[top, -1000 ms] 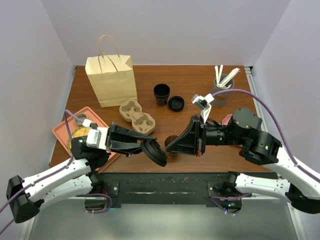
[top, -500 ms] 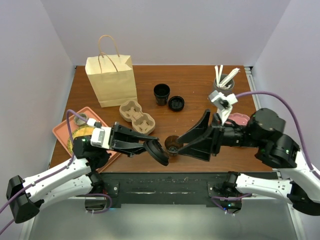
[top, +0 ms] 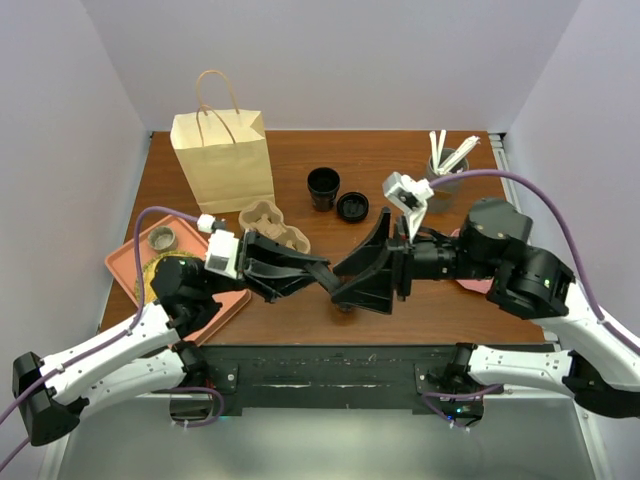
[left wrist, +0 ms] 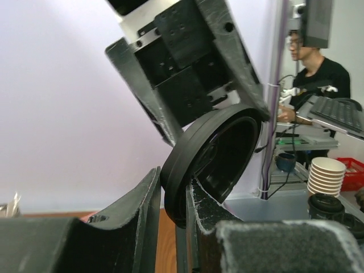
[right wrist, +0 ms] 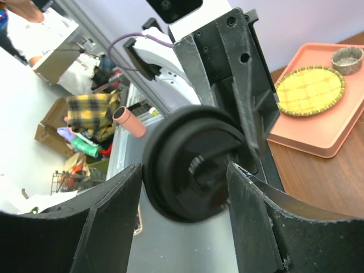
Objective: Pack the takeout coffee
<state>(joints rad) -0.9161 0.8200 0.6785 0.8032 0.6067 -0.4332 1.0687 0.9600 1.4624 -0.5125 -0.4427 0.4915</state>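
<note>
While the left gripper (left wrist: 173,186) is clenching a round black plastic lid (left wrist: 219,153), the released right gripper (right wrist: 183,170) is flanking it; a salmon tray (right wrist: 318,136) is holding a yellow woven disc (right wrist: 310,91).

Black lid (left wrist: 213,153) in the left claw (left wrist: 173,190), seen edge-on from overhead between the two claws.

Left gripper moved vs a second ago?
Yes. The left gripper shifted right and farther from the arm bases, still holding the black lid.
</note>
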